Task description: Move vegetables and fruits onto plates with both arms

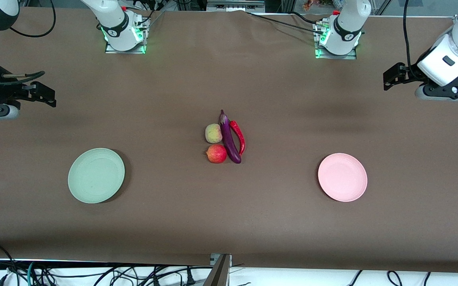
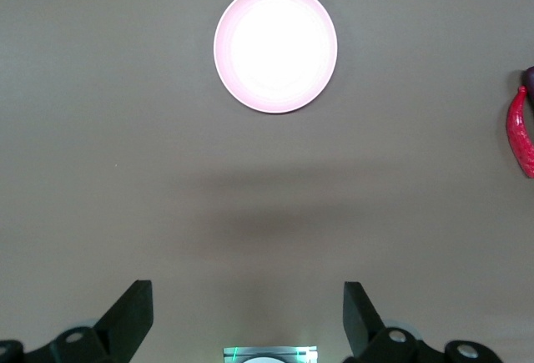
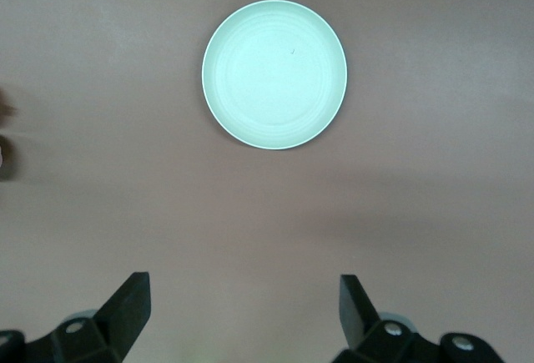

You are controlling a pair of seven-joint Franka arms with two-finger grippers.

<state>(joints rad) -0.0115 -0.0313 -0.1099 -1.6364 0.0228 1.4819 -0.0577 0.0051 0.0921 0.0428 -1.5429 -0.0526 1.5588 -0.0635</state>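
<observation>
Four pieces of produce are lying bunched together at the middle of the brown table [image 1: 229, 222]. The purple eggplant [image 1: 229, 137] is stretching lengthwise through the cluster, with the red chili pepper [image 1: 239, 136] curving just beside it on the left arm's side. On the eggplant's other flank the yellow-green peach [image 1: 213, 133] and the red apple-like fruit [image 1: 216, 153] are sitting, the red one nearer the front camera.

Well apart from that cluster, the two plates are waiting bare — the mint green plate [image 1: 96, 175] toward the right arm's end, the pink plate [image 1: 342, 177] toward the left arm's end.

Both arms are hanging idle out at the table's ends. The left gripper [image 2: 249, 317] is hovering over bare cloth with its fingers spread wide and nothing between them — the right gripper [image 3: 246, 313] is doing the same at its own end.
</observation>
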